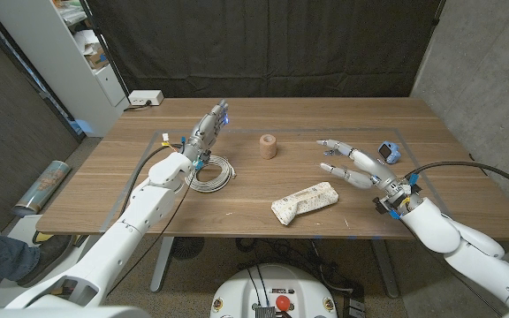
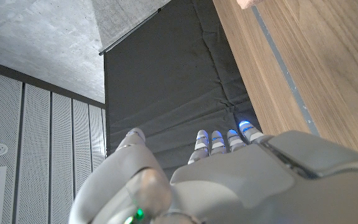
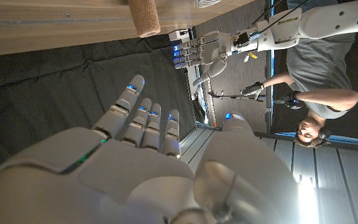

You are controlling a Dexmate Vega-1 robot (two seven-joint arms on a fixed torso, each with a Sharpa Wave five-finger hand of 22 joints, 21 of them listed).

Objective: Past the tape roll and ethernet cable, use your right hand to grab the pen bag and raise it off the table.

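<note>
Head view: your right hand (image 1: 353,164) hovers above the tabletop (image 1: 343,119) on the right side, fingers (image 1: 332,144) spread apart and released, grasping nothing. The right wrist view agrees: fingers (image 3: 143,115) extended and fanned, nothing between them.

The pen bag (image 1: 305,202), pale and elongated, lies flat toward the near edge, slightly right of centre, tilted so its right end points away from you. It sits below and to the left of your right hand, near but apart from it; no contact.

The tape roll (image 1: 268,147), a brownish cylinder, stands upright near the tabletop's centre, farther back than the pen bag. It also shows in the right wrist view (image 3: 143,17).

The ethernet cable (image 1: 212,173), a light coil, lies left of centre, just beside your left hand (image 1: 203,134). That hand is raised with fingers extended straight and close together, holding nothing. Left wrist view confirms straight fingers (image 2: 219,140).

A blue-and-black object (image 1: 388,152) sits just behind your right hand. A person (image 3: 319,62) holding a controller appears in the right wrist view.
</note>
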